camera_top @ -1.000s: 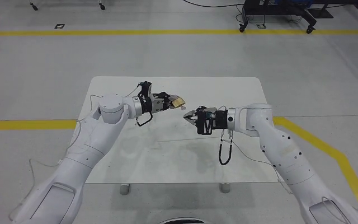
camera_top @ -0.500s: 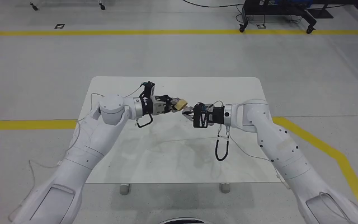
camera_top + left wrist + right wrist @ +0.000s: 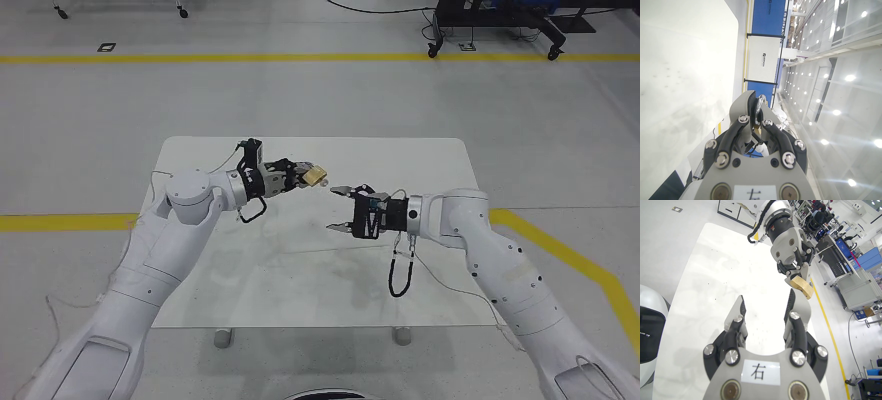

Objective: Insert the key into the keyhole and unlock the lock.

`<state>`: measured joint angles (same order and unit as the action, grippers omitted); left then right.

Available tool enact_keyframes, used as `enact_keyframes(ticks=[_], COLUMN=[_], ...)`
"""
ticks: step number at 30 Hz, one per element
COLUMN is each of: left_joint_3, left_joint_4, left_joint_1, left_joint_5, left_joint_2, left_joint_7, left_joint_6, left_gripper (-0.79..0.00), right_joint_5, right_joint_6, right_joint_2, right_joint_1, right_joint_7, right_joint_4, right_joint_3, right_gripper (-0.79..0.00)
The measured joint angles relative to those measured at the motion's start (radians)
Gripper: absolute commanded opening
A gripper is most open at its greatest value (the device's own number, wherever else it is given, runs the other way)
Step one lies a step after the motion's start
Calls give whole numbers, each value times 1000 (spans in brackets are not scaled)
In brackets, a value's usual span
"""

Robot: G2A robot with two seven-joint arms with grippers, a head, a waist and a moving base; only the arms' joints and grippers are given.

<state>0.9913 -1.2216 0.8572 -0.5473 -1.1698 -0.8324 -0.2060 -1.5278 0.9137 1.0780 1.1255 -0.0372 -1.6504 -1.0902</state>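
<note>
A brass padlock (image 3: pixel 316 176) hangs above the white table (image 3: pixel 420 160), held out sideways by my left gripper (image 3: pixel 303 175). In the left wrist view that gripper (image 3: pixel 757 100) is shut on the lock's silver shackle (image 3: pixel 761 101). The right wrist view shows the padlock (image 3: pixel 802 286) with a small dark keyhole on its lower edge. My right gripper (image 3: pixel 336 208) is a short way from the lock, nearer the table's front. It stands open (image 3: pixel 765 306) with nothing between its fingers (image 3: pixel 791 306). I see no key.
A black cable loop (image 3: pixel 400 275) hangs under the right forearm. The white tabletop below both grippers is bare apart from small specks. Yellow floor lines (image 3: pixel 560 235) run beside the table.
The right gripper had closed in on the lock half a second ago; it has now drawn back and opened wide. The left gripper carried the lock slightly toward the table's far edge.
</note>
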Motion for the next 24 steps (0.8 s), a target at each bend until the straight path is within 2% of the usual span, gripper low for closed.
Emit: enact_keyframes(ticks=[5,8,10,11,12,15,18,20,22,24], left_joint_3=[-1,1,-1,0,1,1,9,10,9,9], left_joint_4=[-1,-7,-30,-37,-42,-57,-49,-45,-45,-43], left_joint_1=[4,23,38,46,54,71,70,68,66,64], left_joint_5=[1,13,48,51,60,97,81,83,93,98], left_joint_2=[-1,-4,-6,-6,-6,-6,-8,-10,-11,-12], left_joint_7=[7,91,175,197,212,231,229,228,228,219], left_joint_6=[1,5,11,22,33,44,46,47,47,44], left_gripper=[-785,-785,-785,-785,-785,-785,-785,-785,-785,-785], right_joint_5=[1,-25,-79,-102,-123,-179,-194,-196,-211,-242], right_joint_6=[-1,-58,-107,-117,-125,-152,-162,-164,-175,-204], right_joint_2=[0,-1,-2,-3,-5,-5,0,4,9,15], right_joint_1=[1,4,11,13,13,8,-12,-29,-52,-70], right_joint_7=[-2,-27,-52,-64,-74,-76,-59,-59,-62,-64], right_joint_4=[-1,2,-5,-9,-12,-12,1,16,38,53], right_joint_3=[0,-12,-11,-9,-7,6,27,42,62,83], right_gripper=[0,0,-157,-348,-422,-468,-471,-459,-413,-413])
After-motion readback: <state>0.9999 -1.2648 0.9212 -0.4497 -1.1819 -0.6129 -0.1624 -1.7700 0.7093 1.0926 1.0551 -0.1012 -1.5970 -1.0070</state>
